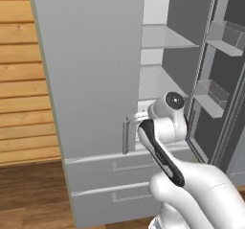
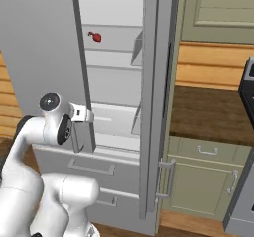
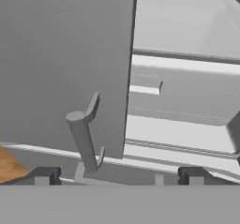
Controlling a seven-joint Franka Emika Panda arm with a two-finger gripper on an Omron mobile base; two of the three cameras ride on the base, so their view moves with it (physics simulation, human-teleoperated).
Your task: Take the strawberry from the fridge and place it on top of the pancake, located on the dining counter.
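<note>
Trouble here starts with the left door: it is shut across half the fridge [image 1: 91, 70], and your gripper [image 3: 119, 175] sits beside the top of its handle [image 3: 83, 141]. The fingertips [image 3: 44, 175] stand well apart with nothing gripped between them, the handle just inside the left one. Swing carelessly and you will knock the handle or scrape the door edge.

The strawberry [image 2: 96, 36] lies on an upper shelf, well above the hand and close to the edge of that left door. Reaching it means rising past the door edge and the shelf lip, and either could catch the wrist. In my judgement the berry is far smaller than the gap between your fingers, so a slightly off approach could nudge it deeper or roll it off the shelf. Closing too hard might also squirt it out sideways.

The right door [image 2: 154, 102] hangs open next to the green cabinets [image 2: 198, 176]; watch your elbow if you turn that way later.

Count what you have:
- one strawberry
- two fridge doors, one shut and one open
- two lower drawers [image 1: 115, 166], each with a bar pull
- two bins on the open door's inside in the left base view
- at least two interior shelves

I cannot see the pancake or dining counter from here, so you still have a drive ahead.
</note>
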